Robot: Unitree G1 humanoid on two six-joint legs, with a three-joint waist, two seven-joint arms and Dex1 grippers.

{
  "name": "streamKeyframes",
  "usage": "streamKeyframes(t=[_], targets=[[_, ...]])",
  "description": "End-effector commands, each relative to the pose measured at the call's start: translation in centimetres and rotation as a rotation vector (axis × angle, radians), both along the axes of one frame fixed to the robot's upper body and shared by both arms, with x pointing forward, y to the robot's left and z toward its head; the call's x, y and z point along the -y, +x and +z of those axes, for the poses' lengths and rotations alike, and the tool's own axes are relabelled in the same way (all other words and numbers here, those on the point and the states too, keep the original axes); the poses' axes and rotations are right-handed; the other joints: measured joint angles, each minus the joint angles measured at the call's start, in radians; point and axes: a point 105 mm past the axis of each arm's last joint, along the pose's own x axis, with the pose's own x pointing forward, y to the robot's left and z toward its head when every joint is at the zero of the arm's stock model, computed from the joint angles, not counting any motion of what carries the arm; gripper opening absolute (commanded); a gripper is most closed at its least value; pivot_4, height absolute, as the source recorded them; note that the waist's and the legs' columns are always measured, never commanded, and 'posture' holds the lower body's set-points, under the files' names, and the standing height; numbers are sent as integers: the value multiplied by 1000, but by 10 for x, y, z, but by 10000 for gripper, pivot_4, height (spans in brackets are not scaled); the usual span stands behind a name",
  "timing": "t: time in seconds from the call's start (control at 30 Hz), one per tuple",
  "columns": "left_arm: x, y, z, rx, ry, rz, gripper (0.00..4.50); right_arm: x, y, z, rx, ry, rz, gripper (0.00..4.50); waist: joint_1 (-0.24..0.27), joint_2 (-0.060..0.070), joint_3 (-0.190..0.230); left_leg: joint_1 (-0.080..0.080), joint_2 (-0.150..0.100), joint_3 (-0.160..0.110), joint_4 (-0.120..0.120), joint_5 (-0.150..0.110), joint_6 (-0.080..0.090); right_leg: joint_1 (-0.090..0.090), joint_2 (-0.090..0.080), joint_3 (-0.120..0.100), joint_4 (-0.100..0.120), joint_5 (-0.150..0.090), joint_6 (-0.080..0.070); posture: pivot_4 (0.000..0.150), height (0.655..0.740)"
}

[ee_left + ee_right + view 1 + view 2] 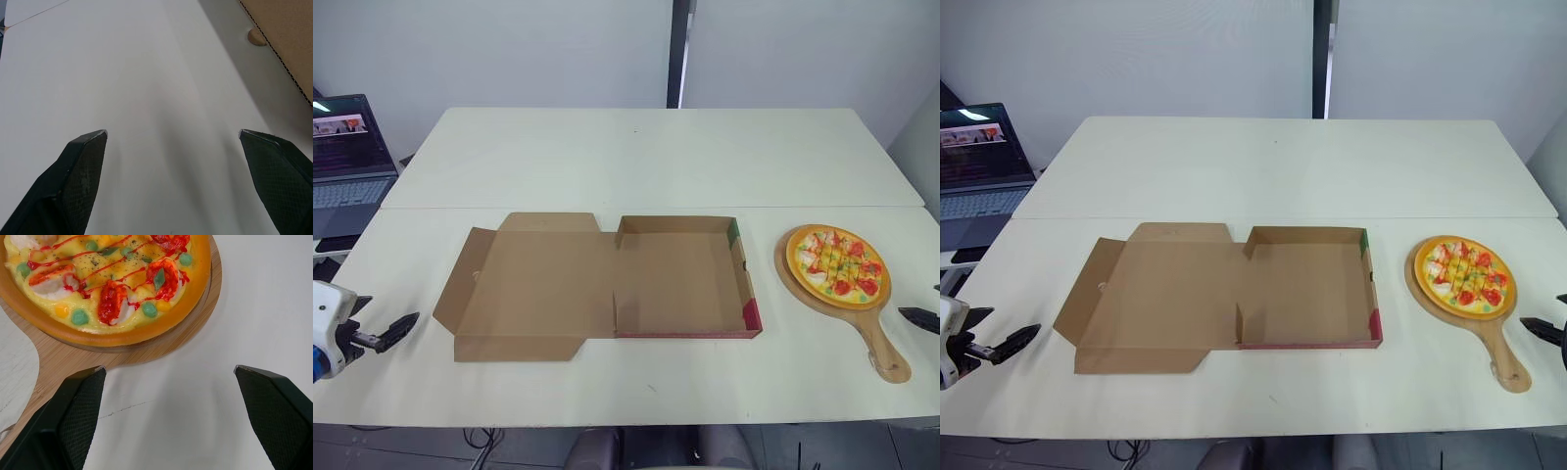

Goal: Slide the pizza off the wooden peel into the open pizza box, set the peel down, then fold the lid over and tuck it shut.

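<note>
"Checking in from the desk: where is the pizza [838,264] on your feeds?"

"I see it sitting on the round end of the wooden peel [883,351], close to the right edge of the tabletop [636,157]. The peel's handle points toward the front right corner."

"And the pizza box [680,279]?"

"It lies open in the middle of the front half, nothing inside. Its lid [533,289] is flat on the tabletop, spread toward the left edge. The box and the peel are near each other but apart."

"What are your claws doing?"

"My right gripper [168,367] is at the right edge, just beside the peel's handle, fingers [73,421] spread wide and pinching nothing. Through its wrist camera I see the pizza's rim ahead and the handle running close by one finger; I cannot tell whether they touch. My left gripper [172,133] is over the front left corner, also spread wide and empty, with the lid's edge near it."

"Anything else around?"

"An open laptop [347,157] beyond the left edge."
</note>
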Motion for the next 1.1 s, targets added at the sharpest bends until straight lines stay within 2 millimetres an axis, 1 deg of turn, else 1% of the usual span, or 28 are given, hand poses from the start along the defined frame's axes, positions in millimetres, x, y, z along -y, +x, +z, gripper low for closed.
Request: streamKeyframes(t=[0.03,0.1,0.2,0.27,0.37,0.67,0.77,0.83,0.9,0.97,1.07,1.1], targets=[[2,4,11,14,2,-41,44841,3,3,13,30,-48,6,45000,0,0,0,0,0,0,0,0,0,0,0,0,0,0,0,1500,7400],[2,4,14,27,-34,-58,44841,6,3,13,53,-61,-15,45000,0,0,0,0,0,0,0,0,0,0,0,0,0,0,0,1500,7400],[0,4,16,44,-60,-62,44841,17,3,10,72,-124,-67,45000,-1,0,0,0,0,0,0,0,0,0,0,0,0,0,0,1500,7400],[4,4,17,42,-66,-102,44841,23,2,8,77,-134,-105,45000,-3,0,0,0,0,0,0,0,0,0,0,0,0,0,0,1500,7400],[-1,3,15,24,-103,-71,44841,25,1,7,72,-121,-116,45000,-6,0,0,0,0,1,0,0,0,0,0,0,0,0,-1,1500,7400],[2,0,18,16,-125,-125,44841,29,-7,4,66,-109,-108,45000,-18,0,0,0,0,1,0,0,0,0,0,1,1,0,-1,1500,7400],[3,-1,23,21,-121,-140,44841,32,-8,5,76,-110,-116,45000,-20,0,0,0,0,1,0,0,0,0,1,1,1,0,-1,1500,7400],[12,1,32,26,-108,-200,44841,34,-8,6,86,-107,-123,45000,-21,0,0,0,0,1,0,0,0,0,1,1,1,0,-1,1500,7400],[28,7,40,35,-99,-280,44841,34,-9,6,89,-108,-125,45000,-20,0,0,0,0,1,0,0,0,0,1,1,1,0,-1,1500,7400],[48,16,50,54,-92,-366,44841,35,-10,6,90,-107,-124,45000,-17,0,0,0,0,1,1,0,0,0,1,1,1,0,-1,1500,7400],[93,31,68,82,-110,-536,44841,33,-11,11,121,-98,-119,45000,-13,0,0,0,0,0,1,0,0,0,1,1,1,0,-1,1500,7400],[103,34,71,83,-115,-569,44841,32,-11,12,131,-97,-117,45000,-12,0,0,0,0,0,1,0,0,0,1,1,1,0,-1,1500,7400]])
